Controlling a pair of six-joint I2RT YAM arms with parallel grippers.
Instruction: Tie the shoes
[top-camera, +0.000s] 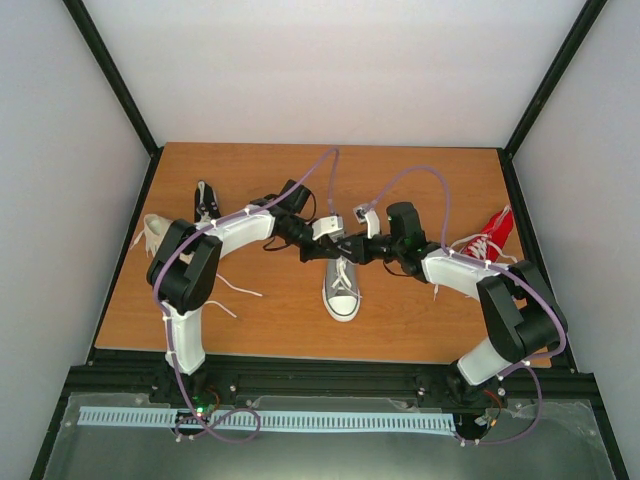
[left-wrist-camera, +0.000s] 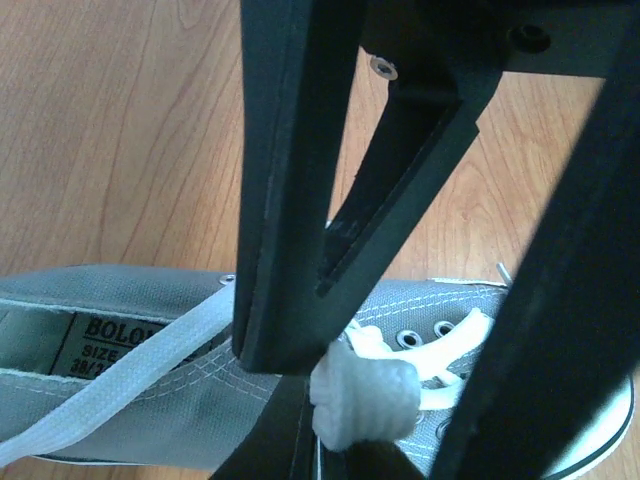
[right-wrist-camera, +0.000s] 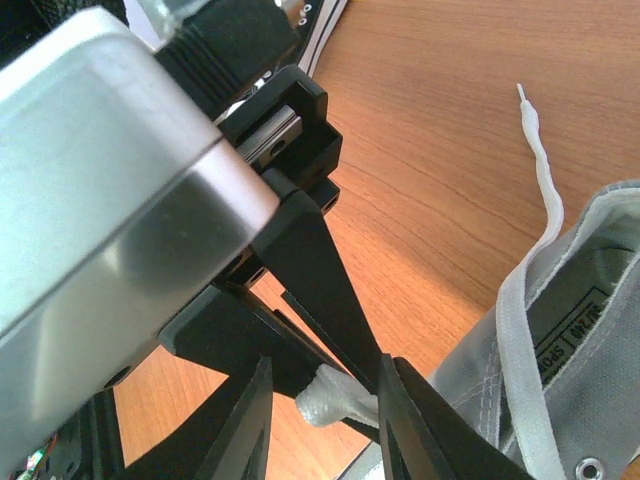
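Left end effector pinches the lace above the shoe so the half-open right end effector can, I think, grab it.

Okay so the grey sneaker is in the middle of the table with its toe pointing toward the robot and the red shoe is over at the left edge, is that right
Not quite. The grey sneaker is mid-table, toe toward the robot, but the red shoe lies at the right edge of the table, not the left. The top external view shows it.
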